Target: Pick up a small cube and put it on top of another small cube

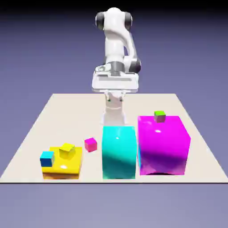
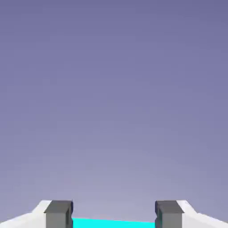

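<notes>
Exterior view findings, listed by size. The table (image 1: 26,147) carries every item. The white arm (image 1: 116,44) descends to a gripper (image 1: 114,116) whose lower part is in view above the tall cyan block (image 1: 119,152); the fingertips can be seen from this camera.

The magenta block (image 1: 162,145) is the largest object, standing just beside the cyan block on the exterior view's right, in front of the gripper and to that side. The cyan block stands in front of the gripper and lower down. The low yellow block (image 1: 62,164) lies well apart from the gripper, toward the exterior view's left and nearer the camera.

Small cubes: a green cube (image 1: 160,116) rests on the top of the magenta block near its rear edge, off to the exterior view's right of the gripper. A yellow-green cube (image 1: 67,150) sits on the yellow block. A blue cube (image 1: 46,158) is at that block's left corner; whether it rests on the block or against it cannot be determined. A pink cube (image 1: 91,144) lies on the table between the yellow and cyan blocks, touching neither.

Hand view: both grey fingers (image 2: 58,213) stand wide apart with nothing between them. Only a thin cyan strip (image 2: 113,223) shows at the bottom edge between the tips; the remainder is plain backdrop. No cube is gripped.
</notes>
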You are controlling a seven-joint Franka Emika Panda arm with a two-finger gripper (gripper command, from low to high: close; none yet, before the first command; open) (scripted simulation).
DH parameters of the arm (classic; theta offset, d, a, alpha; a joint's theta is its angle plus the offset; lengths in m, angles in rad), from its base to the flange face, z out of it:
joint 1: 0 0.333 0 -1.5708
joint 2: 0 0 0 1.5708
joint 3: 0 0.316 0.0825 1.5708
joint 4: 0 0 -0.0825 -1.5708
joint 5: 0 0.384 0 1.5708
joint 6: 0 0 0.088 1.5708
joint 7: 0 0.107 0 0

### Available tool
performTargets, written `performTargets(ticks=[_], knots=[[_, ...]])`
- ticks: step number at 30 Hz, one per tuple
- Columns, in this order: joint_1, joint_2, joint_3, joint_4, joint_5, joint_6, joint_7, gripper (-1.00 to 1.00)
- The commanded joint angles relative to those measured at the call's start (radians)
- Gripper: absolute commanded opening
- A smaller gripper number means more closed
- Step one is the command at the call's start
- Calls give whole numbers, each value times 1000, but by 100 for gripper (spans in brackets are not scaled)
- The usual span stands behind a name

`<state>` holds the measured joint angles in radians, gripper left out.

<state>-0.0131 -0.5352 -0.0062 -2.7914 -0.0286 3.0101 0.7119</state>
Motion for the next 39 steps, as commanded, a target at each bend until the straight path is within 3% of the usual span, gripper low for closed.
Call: performTargets(ticks=[1, 13, 22, 26, 33, 34, 39], knots=[[-7, 36, -21, 11, 1, -34, 1, 0], [-96, 471, -279, 146, 12, -447, 16, 0], [79, 692, -603, 134, 354, -730, 327, 0], [167, 639, -680, 126, 402, -700, 261, 0], [96, 852, -510, 122, 685, -561, 62, 0], [96, 852, -510, 122, 685, -561, 62, -100], [140, 720, -614, 125, 511, -646, 184, -100]])
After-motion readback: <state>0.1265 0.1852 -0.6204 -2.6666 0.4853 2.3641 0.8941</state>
